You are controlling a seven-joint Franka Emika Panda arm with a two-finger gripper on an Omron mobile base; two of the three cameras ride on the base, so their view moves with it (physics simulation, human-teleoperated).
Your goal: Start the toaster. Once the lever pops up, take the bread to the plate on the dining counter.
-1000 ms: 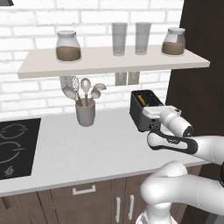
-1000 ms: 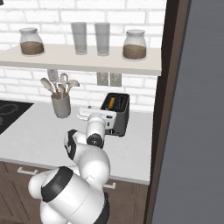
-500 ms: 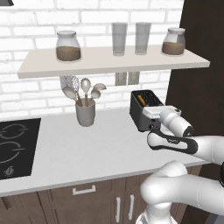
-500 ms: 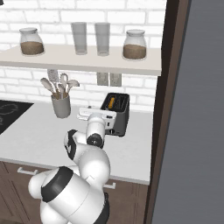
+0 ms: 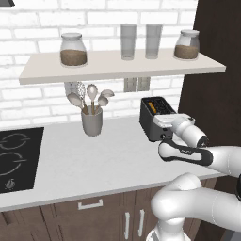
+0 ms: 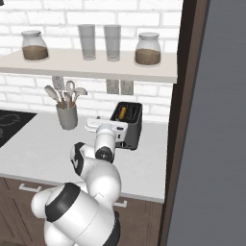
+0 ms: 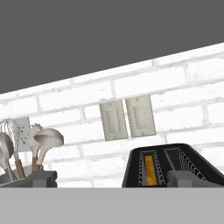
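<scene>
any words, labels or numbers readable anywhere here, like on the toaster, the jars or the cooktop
None can be read.
The toaster shows no brand or label.
The jars on the shelf are unlabelled.
The cooktop bears ring outlines and a small mark, not legible text.
The wall plates are blank.

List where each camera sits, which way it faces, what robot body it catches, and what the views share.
Left base view: behind the arm on its left, facing forward and down over the worktop; arm rises lower right, hand at the toaster.
Right base view: behind on the right, same wall; arm lower left, its body hiding part of the toaster.
Hand view: on the hand, facing the brick wall across the toaster top; bread in one slot.
Shared: toaster, utensil holder, wall outlets.
</scene>
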